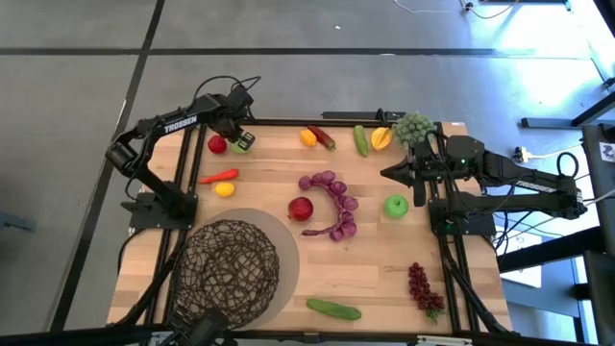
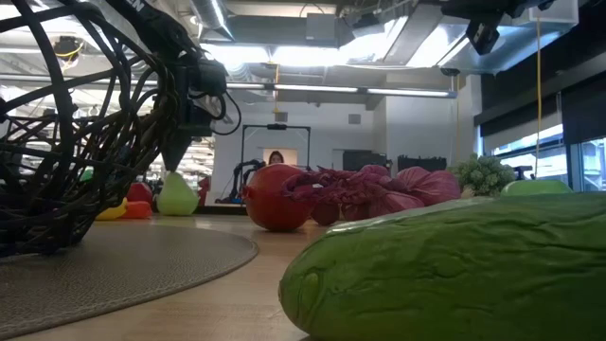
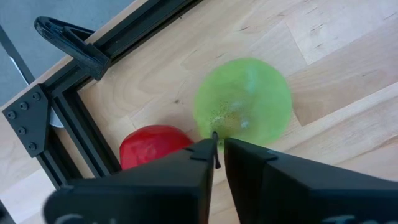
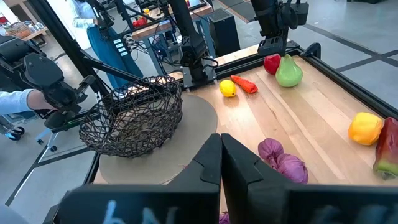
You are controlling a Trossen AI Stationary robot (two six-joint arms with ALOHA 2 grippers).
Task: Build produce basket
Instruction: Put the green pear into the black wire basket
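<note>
I see the left gripper (image 3: 217, 152) pinching the green pear's (image 3: 244, 102) stem, just beside the red apple (image 3: 152, 144). The right gripper (image 4: 221, 163), pressed together, waits near the green apple (image 1: 396, 205).

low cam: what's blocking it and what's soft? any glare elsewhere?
Low view: a cucumber fills the near right corner, blurred; the basket wires loom large and dark against bright ceiling lights. Left wrist view: the green pear is soft, with the left gripper closed at its stem. High view: evenly lit, with light patches on the floor past the table.
</note>
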